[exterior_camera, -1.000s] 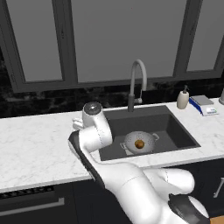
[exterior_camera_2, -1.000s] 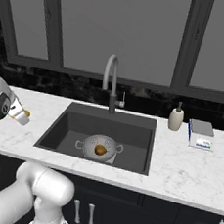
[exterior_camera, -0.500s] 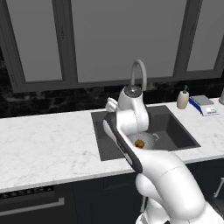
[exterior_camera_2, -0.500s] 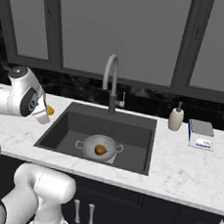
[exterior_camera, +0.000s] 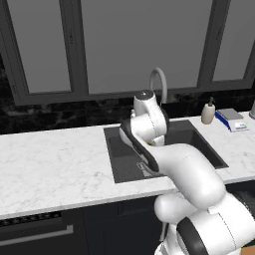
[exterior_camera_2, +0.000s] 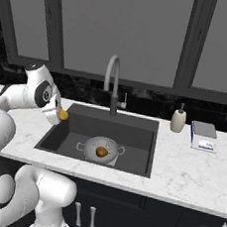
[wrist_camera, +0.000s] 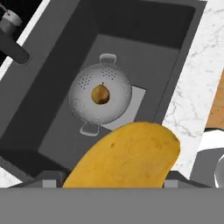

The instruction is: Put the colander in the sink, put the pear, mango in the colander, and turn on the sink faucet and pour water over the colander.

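Observation:
The orange-yellow mango (wrist_camera: 127, 159) fills the lower hand view, and my gripper (wrist_camera: 111, 180) is shut on it. In the right base view the gripper (exterior_camera_2: 54, 114) hangs over the sink's left rim with the mango (exterior_camera_2: 64, 114) at its tip. The pale, hole-dotted colander (exterior_camera_2: 93, 145) stands on the bottom of the dark sink (exterior_camera_2: 134, 125), and the brown pear (exterior_camera_2: 101, 152) lies inside it. From the hand, the colander (wrist_camera: 81, 103) with the pear (wrist_camera: 100, 94) lies below and ahead of the mango. The grey gooseneck faucet (exterior_camera_2: 112, 80) rises behind the basin.
A soap bottle (exterior_camera_2: 178, 120) and a blue-and-white item (exterior_camera_2: 203, 135) sit on the marble counter (exterior_camera_2: 188, 174) right of the sink. My white arm covers much of the sink (exterior_camera: 124, 154) in the left base view, with the faucet (exterior_camera: 159, 79) behind it.
The arm has swung right from over the left counter to the sink's left edge, carrying the mango. Colander and pear have stayed put.

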{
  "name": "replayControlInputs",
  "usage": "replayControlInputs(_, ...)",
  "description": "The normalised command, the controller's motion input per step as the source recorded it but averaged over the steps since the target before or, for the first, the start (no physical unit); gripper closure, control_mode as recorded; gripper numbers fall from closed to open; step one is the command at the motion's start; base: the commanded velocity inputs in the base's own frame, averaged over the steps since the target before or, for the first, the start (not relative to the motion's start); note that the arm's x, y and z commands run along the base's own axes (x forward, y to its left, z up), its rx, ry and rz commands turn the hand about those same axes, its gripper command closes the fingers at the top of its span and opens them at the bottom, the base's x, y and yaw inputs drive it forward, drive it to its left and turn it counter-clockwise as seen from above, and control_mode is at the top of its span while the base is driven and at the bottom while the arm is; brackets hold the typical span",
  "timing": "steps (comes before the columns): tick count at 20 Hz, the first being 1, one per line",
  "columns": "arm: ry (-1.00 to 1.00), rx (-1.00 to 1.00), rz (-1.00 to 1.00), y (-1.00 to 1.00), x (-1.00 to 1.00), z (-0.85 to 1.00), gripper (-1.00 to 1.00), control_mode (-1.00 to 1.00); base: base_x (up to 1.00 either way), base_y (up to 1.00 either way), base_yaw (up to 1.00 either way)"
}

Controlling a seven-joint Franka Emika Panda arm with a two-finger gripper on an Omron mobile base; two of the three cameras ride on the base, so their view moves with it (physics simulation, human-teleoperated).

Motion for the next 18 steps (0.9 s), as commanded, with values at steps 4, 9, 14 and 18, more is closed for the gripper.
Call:
replayControlInputs(4, 0.2, -0.22, -0.18, -0.13, 0.28, -0.18, 1.0, -1.0, 0.0, 0.0, 0.0)
replayControlInputs(9, 0.13, -0.15, -0.05, -0.29, 0.0, -0.31, 1.0, -1.0, 0.0, 0.0, 0.0)
replayControlInputs(14, 0.1, -0.15, 0.0, -0.5, 0.0, -0.5, 1.0, -1.0, 0.0, 0.0, 0.0)
replayControlInputs(18, 0.09, -0.12, 0.0, -0.51, 0.0, -0.43, 1.0, -1.0, 0.0, 0.0, 0.0)
